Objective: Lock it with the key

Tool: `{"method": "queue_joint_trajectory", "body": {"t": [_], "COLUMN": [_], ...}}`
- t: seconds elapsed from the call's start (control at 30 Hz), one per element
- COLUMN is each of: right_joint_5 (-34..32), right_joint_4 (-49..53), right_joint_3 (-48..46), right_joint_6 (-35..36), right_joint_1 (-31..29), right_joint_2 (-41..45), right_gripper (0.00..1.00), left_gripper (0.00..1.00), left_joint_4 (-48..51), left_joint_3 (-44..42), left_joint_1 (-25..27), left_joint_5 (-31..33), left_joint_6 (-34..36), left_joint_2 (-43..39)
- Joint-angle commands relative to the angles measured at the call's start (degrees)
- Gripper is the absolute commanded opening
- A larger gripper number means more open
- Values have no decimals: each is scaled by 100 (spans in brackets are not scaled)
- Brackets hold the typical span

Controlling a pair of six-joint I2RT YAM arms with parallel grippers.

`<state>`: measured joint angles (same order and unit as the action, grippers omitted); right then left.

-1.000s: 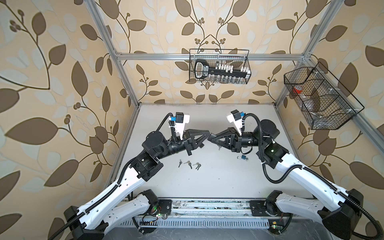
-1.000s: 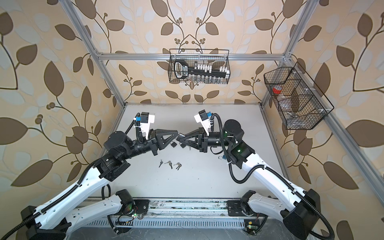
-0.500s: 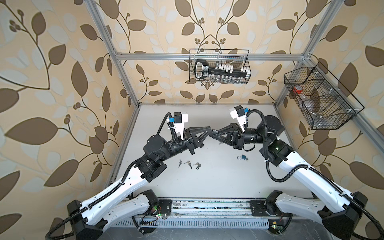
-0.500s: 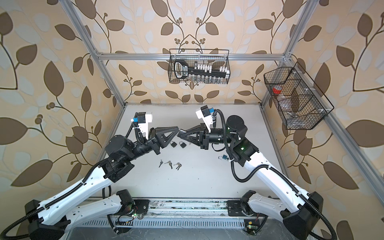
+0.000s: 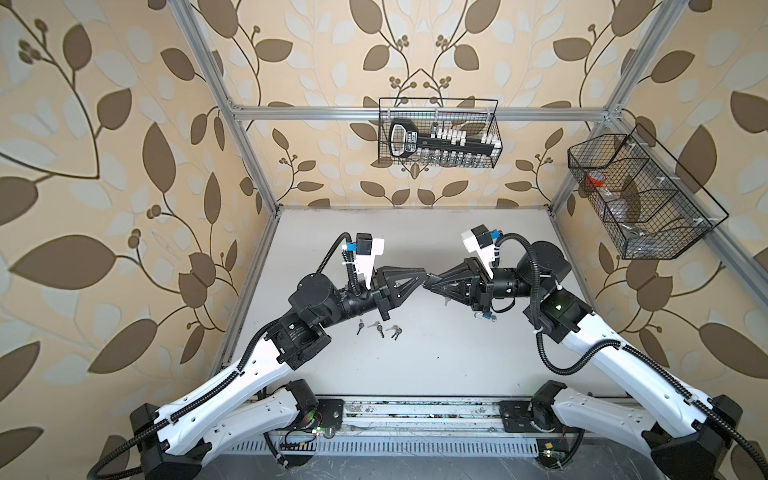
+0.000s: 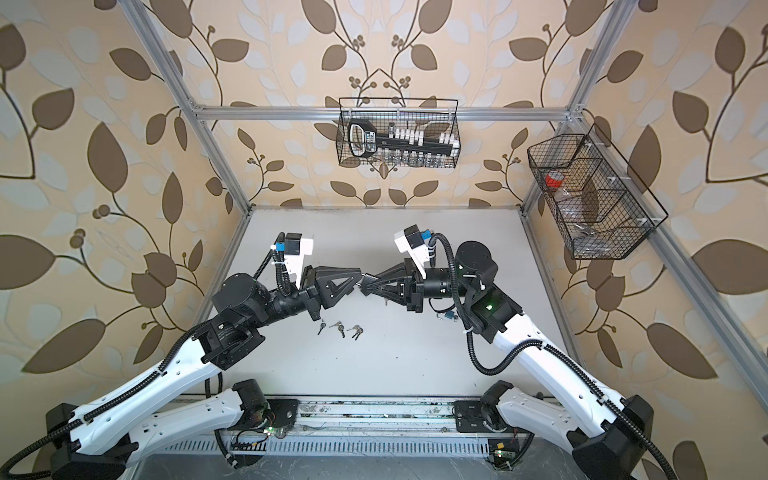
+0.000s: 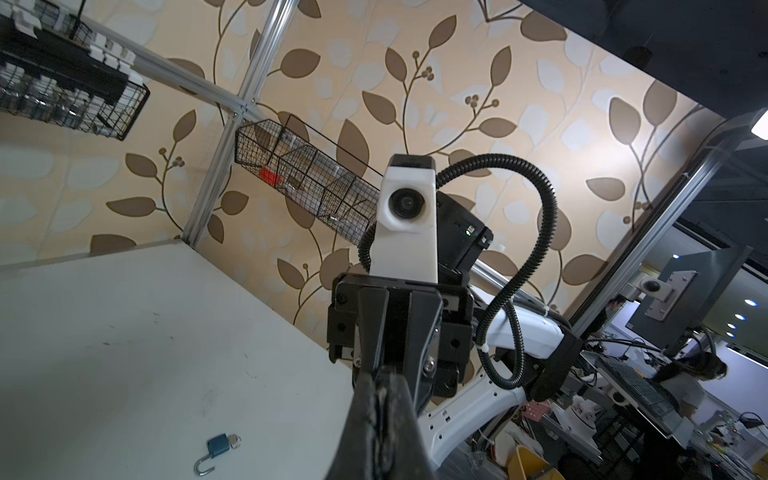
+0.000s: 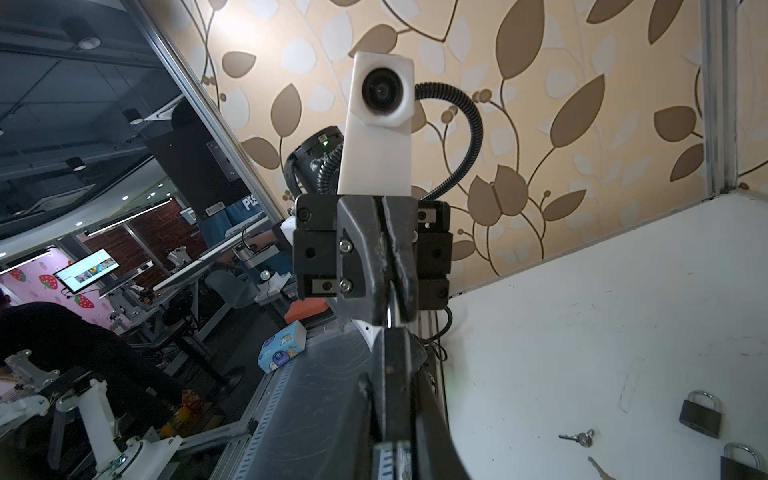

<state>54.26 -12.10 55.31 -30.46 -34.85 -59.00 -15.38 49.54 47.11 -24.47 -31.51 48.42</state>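
Both top views, arms: black left gripper and black right gripper meet tip to tip at mid-frame, above the white bench.
Both top views, keys: three bunches of silver keys lie on the bench just below the left gripper, left of centre.
Both top views, lock: small blue padlock right of centre, half hidden under the right gripper.
Left wrist, jaws: the left pair pressed together; the right pair, facing it, drawn together at the tips.
Left wrist, lock: the blue padlock lies on the bench, steel shackle swung free, a small key touching its body.
Right wrist, jaws: both pairs clamped tight; whether either pinches anything cannot be told.
Right wrist, bench: two dark grey padlocks, one shackle closed, with a loose silver key beside them.
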Motion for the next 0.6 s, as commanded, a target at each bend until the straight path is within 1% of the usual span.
{"method": "queue_joint_trajectory", "body": {"t": [0.0, 0.07, 0.23, 0.33, 0.4, 0.47, 0.57], "right_joint_5": [41, 112, 41, -151, -349, -403, -416], "right_joint_4": [-486, -512, -601, -1007, -1315, -1428, -1147], "right_joint_3": [-71, -133, -161, -198, -153, 66, 610], "right_joint_6": [444, 449, 368, 29, -235, -329, -53], "right_joint_1": [80, 77, 78, 76, 65, -1, -268], "right_joint_2": [248, 312, 338, 312, 244, 63, -239], "right_gripper": [0, 0, 0, 0, 0, 0, 0], "left_gripper": [0, 0, 0, 0, 0, 0, 0], "left_joint_4": [727, 762, 800, 792, 652, 381, 294], "left_joint_3": [272, 353, 407, 467, 449, 379, 274], "left_joint_1": [-84, -88, -87, -83, -71, -16, 298], "left_joint_5": [-473, -450, -380, -594, -860, -1144, -1155], "left_joint_6": [-110, -110, -71, -75, -178, -318, -318], "left_joint_2": [-150, -175, -166, 15, 209, 440, 747]}}
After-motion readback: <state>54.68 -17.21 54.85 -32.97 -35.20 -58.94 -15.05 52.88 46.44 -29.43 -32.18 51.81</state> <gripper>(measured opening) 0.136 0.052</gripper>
